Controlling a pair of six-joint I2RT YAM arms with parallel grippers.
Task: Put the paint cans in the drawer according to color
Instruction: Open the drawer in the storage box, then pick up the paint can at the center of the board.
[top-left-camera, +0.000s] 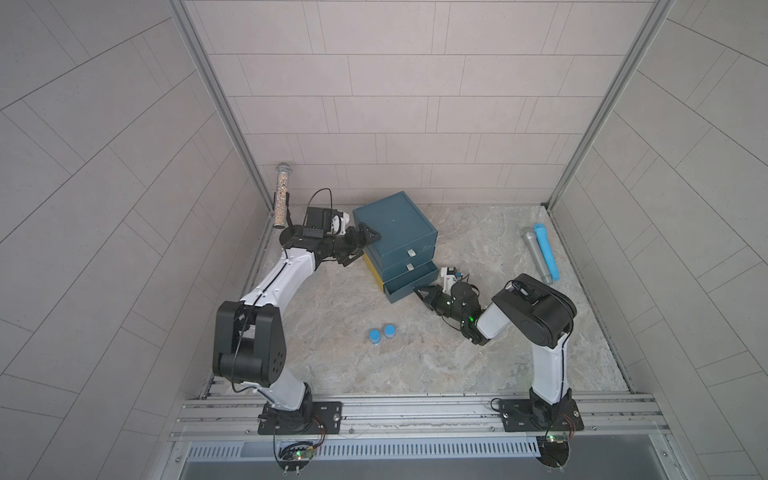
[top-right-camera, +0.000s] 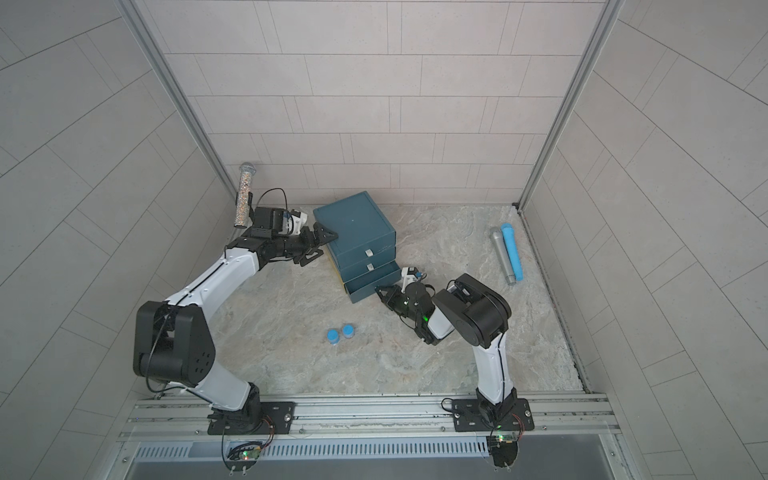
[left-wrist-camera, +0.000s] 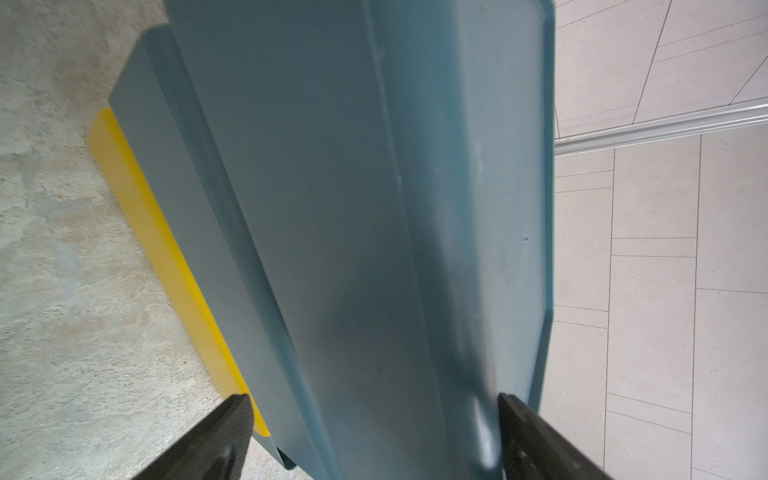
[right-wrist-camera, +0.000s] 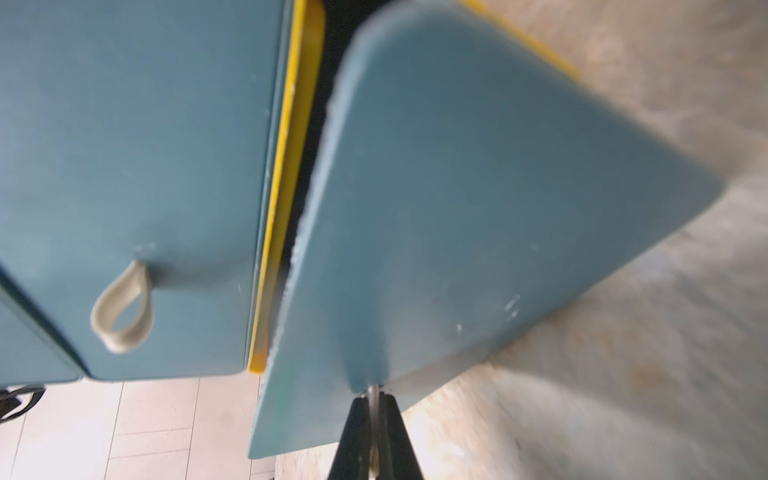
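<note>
Two paint cans with blue lids (top-left-camera: 375, 335) (top-left-camera: 390, 331) stand side by side on the stone table, and both top views show them (top-right-camera: 333, 335) (top-right-camera: 348, 331). The teal drawer cabinet (top-left-camera: 395, 224) has three drawers. Its bottom drawer (top-left-camera: 409, 286) is pulled out a little. My right gripper (top-left-camera: 417, 292) (right-wrist-camera: 374, 395) is shut on that drawer's pale pull tab. My left gripper (top-left-camera: 365, 248) (left-wrist-camera: 374, 415) is open, with its jaws wide on either side of the cabinet's upper left edge. What lies inside the drawers is hidden.
A glittery microphone (top-left-camera: 282, 195) stands in a holder at the back left. A grey microphone (top-left-camera: 536, 255) and a blue one (top-left-camera: 546, 251) lie by the right wall. The middle drawer's loop handle (right-wrist-camera: 122, 307) hangs free. Tiled walls enclose three sides.
</note>
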